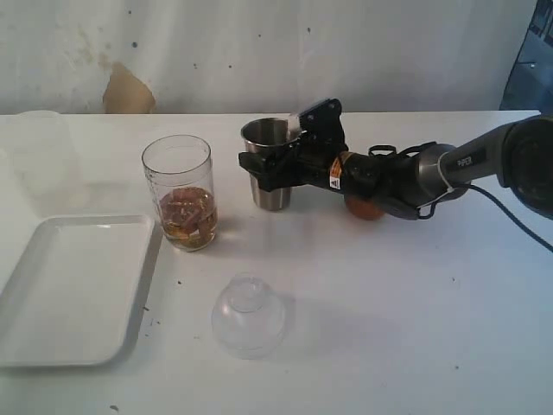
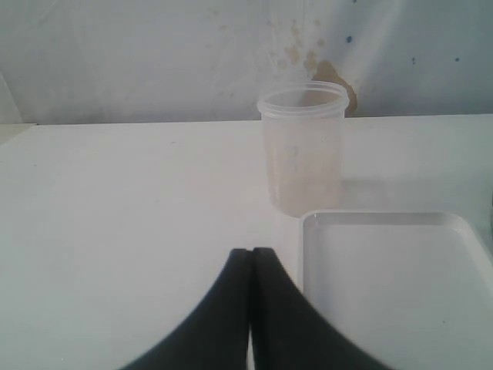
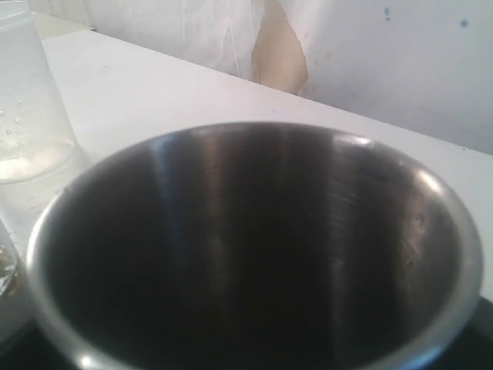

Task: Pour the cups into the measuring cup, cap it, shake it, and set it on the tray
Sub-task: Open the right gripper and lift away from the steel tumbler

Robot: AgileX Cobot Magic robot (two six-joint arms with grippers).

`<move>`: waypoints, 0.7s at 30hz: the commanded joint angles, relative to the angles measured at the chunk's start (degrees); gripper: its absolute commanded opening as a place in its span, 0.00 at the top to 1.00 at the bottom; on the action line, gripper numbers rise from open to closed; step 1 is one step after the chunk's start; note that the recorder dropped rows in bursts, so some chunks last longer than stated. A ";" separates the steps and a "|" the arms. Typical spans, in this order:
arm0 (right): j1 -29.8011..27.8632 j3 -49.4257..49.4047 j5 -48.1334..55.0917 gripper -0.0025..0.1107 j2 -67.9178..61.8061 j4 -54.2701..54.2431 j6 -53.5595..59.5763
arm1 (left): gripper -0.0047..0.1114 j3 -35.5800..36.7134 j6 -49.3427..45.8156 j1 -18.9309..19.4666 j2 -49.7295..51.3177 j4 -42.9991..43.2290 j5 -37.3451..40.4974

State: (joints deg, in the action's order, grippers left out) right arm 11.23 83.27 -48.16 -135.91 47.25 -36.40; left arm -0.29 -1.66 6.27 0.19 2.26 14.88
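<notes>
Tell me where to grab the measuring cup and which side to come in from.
Grip the measuring cup across its straight clear wall, above the brownish contents. It stands upright and uncapped, so a level side grip should avoid spills. Best come from the front: the tray lies close on its left, the right gripper holding the steel tumbler on its right.

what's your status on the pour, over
Left gripper shut, empty. Right gripper closed on steel tumbler, upright on table. Measuring cup uncapped, brown contents inside. Clear lid lies loose; nothing between tumbler and measuring cup.
</notes>
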 commanded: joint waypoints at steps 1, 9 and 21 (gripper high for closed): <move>-0.33 0.03 -2.21 0.81 0.43 0.40 0.44 | 0.96 0.29 0.07 -0.05 -0.19 0.31 -0.68; 0.13 0.26 2.90 0.05 0.54 2.30 0.21 | 0.96 0.29 0.07 -0.05 -0.19 0.31 -0.68; 0.13 0.64 1.80 0.05 2.95 2.30 0.32 | 0.96 0.29 0.07 -0.05 -0.19 0.31 -0.68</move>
State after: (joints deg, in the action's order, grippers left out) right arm 11.33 83.76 -45.60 -134.56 49.43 -36.40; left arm -0.29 -1.66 6.27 0.19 2.26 14.88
